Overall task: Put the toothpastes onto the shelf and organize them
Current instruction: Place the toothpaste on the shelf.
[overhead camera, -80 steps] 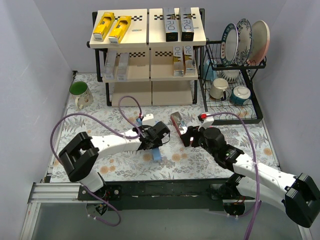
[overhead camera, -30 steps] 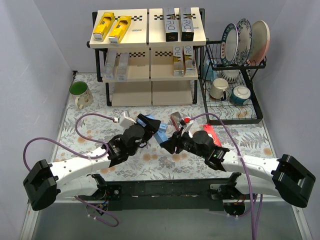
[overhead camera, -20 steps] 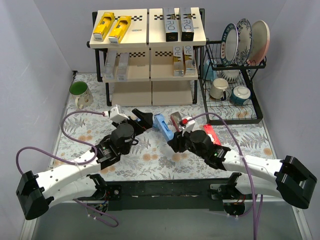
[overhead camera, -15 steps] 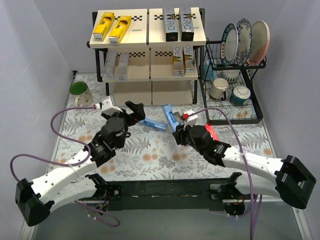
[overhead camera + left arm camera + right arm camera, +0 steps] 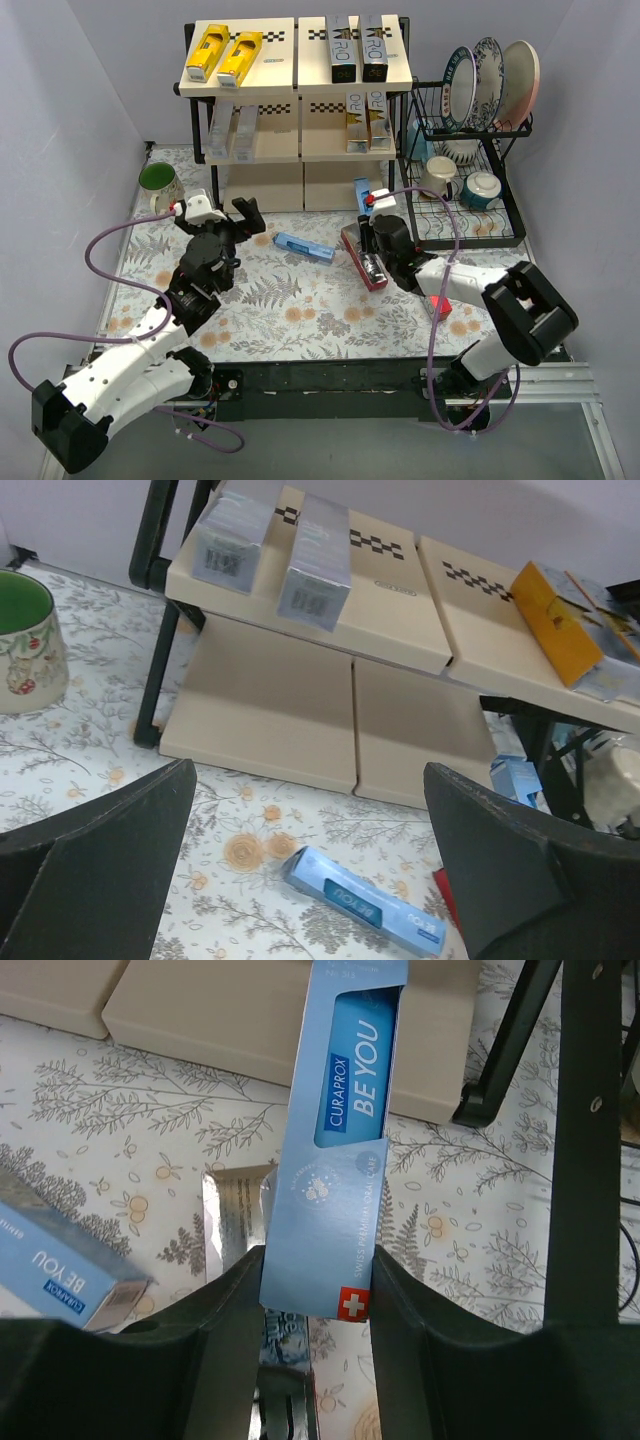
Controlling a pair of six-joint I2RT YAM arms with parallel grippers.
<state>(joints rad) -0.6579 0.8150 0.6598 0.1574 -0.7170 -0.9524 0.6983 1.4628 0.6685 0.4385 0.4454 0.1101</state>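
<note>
My right gripper (image 5: 315, 1280) is shut on a blue toothpaste carton (image 5: 340, 1150), held upright before the shelf's bottom board (image 5: 250, 1010). From above, that carton (image 5: 361, 188) stands up from the right gripper (image 5: 372, 212) beside the shelf (image 5: 300, 185). A second blue carton (image 5: 303, 246) lies flat on the table. My left gripper (image 5: 237, 215) hangs open to its left; in the left wrist view the wide fingers (image 5: 100, 880) frame that carton (image 5: 365, 900). Yellow (image 5: 225, 55), black (image 5: 357, 48), silver (image 5: 232, 130) and gold-white (image 5: 367, 120) cartons lie on the shelf.
A silver carton (image 5: 362, 257) lies under my right arm and a red one (image 5: 440, 305) near its elbow. A black wire dish rack (image 5: 470, 150) with plates and cups stands right of the shelf. A green mug (image 5: 160, 188) sits at the left.
My left gripper handed a blue carton to my right gripper, opened and drew back to the left. My right gripper carried its blue carton up toward the shelf's bottom tier.
</note>
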